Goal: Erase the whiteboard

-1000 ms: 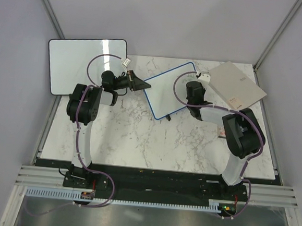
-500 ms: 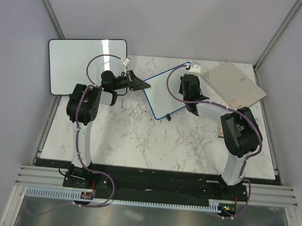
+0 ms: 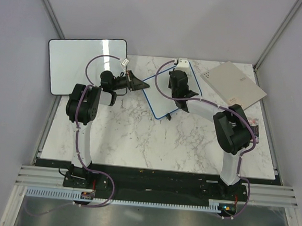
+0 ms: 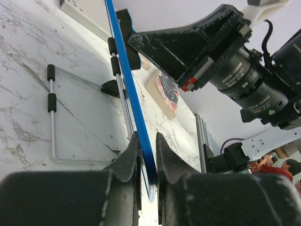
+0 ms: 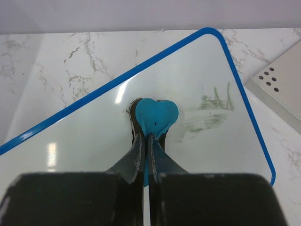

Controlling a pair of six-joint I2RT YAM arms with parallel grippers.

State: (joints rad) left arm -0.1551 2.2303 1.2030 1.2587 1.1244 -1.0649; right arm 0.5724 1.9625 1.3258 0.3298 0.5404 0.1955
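1. Whiteboard (image 3: 160, 99): mid-table towards the far edge, propped on its wire stand (image 4: 51, 117), face tilted up; long axis diagonal, near-left to far-right
2. Left gripper (image 4: 146, 141): clenched on the blue frame's left edge, evidently to steady the board against wiping pressure
3. Right gripper (image 5: 145, 141): clamped on a blue heart-shaped eraser (image 5: 154, 114), set against the face just beside smeared green marks (image 5: 209, 110)

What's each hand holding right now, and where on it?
Left hand clamps the whiteboard by its blue frame edge. Right hand pinches a blue heart-shaped eraser by its narrow lower end.
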